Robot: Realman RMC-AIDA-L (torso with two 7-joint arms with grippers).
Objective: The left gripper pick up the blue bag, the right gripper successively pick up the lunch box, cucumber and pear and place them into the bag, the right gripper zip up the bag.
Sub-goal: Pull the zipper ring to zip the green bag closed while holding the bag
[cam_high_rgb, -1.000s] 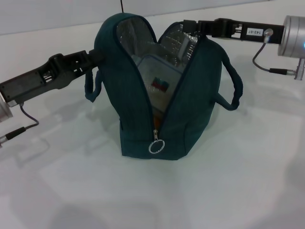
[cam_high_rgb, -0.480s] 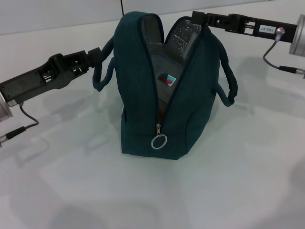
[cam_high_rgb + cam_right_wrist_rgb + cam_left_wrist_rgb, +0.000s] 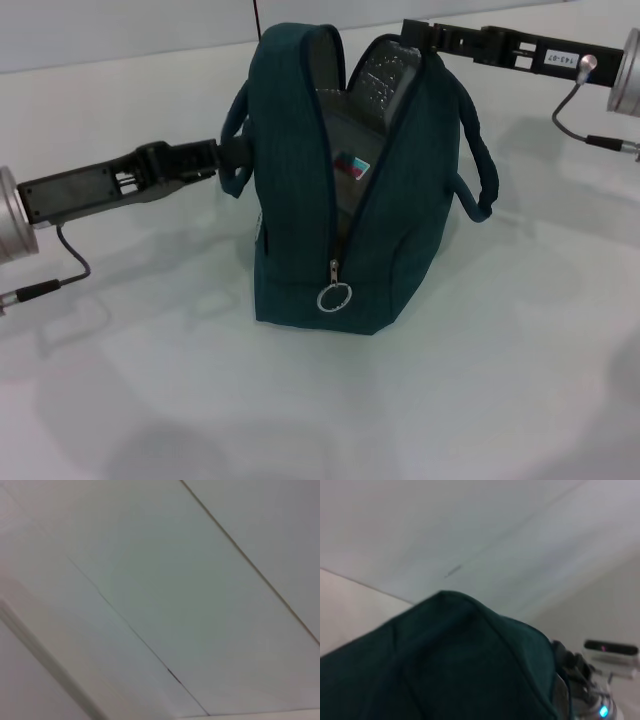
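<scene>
Head view shows us the blue bag (image 3: 320, 230) standing upright mid-table, the lunch box (image 3: 345, 170) inside. Our left gripper (image 3: 232, 158) is at its handle, our right gripper (image 3: 412, 38) at the rim; we cannot tell either's grip. A loose left hold could let the bag tip when the zipper pull (image 3: 334, 297) gets tugged.

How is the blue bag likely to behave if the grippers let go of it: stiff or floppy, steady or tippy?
The blue bag looks like soft fabric, its open mouth spread between the left gripper and right gripper, so its top would probably sag. Its broad base on the table suggests it stays upright.
</scene>
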